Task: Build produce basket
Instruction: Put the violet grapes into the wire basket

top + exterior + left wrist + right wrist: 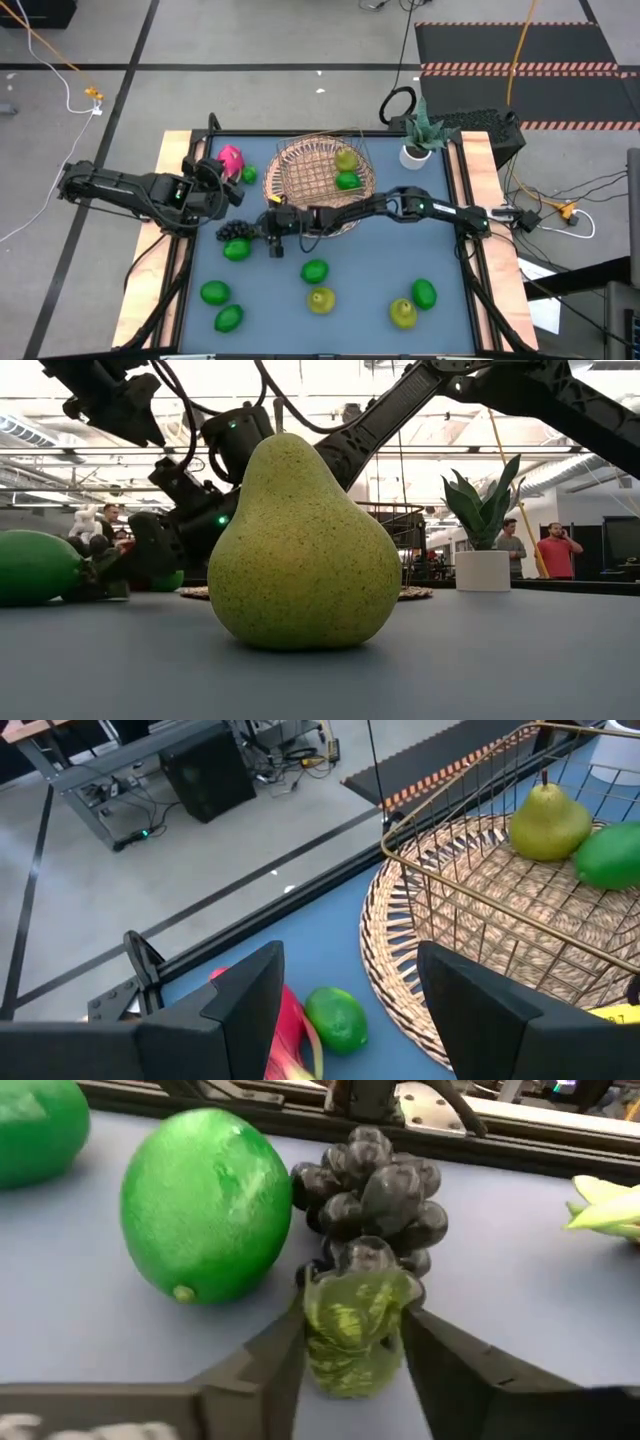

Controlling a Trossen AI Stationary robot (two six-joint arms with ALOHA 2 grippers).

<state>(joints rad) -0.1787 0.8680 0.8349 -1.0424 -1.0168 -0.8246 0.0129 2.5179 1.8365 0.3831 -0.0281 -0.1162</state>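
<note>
Right claw (pixel 352 1342) clamped on grape bunch (pixel 372 1190) leaf beside lime (pixel 204 1202); left claw (pixel 345 995) part open

The blue-topped table (pixel 370 265) with pale wooden side edges carries a round tan woven wicker mat (pixel 290 160), a potted green plant in a white pot (pixel 417 152), a pink dragon fruit (pixel 231 159), a dark grape bunch (pixel 238 231), scattered round green limes (pixel 315 271) and three yellow-green pears (pixel 321 299).

There were seven limes (pixel 315 271), three pears (pixel 321 299), one grape bunch (pixel 240 230), one dragon fruit (pixel 231 159) and one basket (pixel 300 160).
</note>
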